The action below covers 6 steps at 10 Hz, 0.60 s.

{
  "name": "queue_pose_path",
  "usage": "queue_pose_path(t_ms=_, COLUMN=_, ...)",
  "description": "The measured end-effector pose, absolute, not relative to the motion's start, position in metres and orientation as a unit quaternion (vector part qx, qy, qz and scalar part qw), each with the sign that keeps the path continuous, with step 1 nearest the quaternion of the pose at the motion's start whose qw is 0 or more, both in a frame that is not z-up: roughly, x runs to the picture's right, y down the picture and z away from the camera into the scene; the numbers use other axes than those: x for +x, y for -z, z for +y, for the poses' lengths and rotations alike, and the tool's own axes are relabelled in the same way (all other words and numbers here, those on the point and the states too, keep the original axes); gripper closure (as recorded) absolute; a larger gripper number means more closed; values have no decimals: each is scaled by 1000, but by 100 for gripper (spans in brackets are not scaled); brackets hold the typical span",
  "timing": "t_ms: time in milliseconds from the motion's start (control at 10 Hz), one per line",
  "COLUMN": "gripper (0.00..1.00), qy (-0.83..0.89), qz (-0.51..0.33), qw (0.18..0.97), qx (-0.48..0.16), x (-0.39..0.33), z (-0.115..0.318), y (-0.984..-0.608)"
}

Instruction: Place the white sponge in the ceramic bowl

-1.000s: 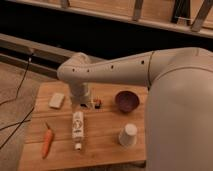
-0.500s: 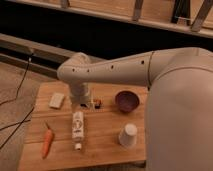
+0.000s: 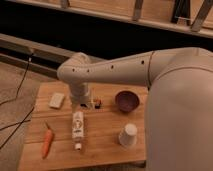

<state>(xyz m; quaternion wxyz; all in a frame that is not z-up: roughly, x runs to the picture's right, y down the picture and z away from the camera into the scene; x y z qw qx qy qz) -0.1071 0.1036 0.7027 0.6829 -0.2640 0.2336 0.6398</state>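
While the gripper [image 3: 93,103] hovers empty with jaws spread, the white sponge [image 3: 57,100] lies nearby, not touching it.

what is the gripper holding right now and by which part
Nothing, as far as shows: the gripper hangs open over the table between the white sponge and the ceramic bowl; the sponge lies apart from it.

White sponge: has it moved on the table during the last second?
No. The white sponge stays by the table's back-left corner, left of the tool poised behind the bottle.
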Motion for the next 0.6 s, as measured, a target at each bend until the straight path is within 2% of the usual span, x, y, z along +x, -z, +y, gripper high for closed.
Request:
queue_pose_path(t_ms=400, gripper=35, qy=-639, qz=233, qw=683, qx=-265, x=-108, z=103, y=-704)
queue_pose_path(t_ms=600, gripper=35, qy=-622, qz=234, qw=700, qx=-261, x=-114, z=99, y=-719)
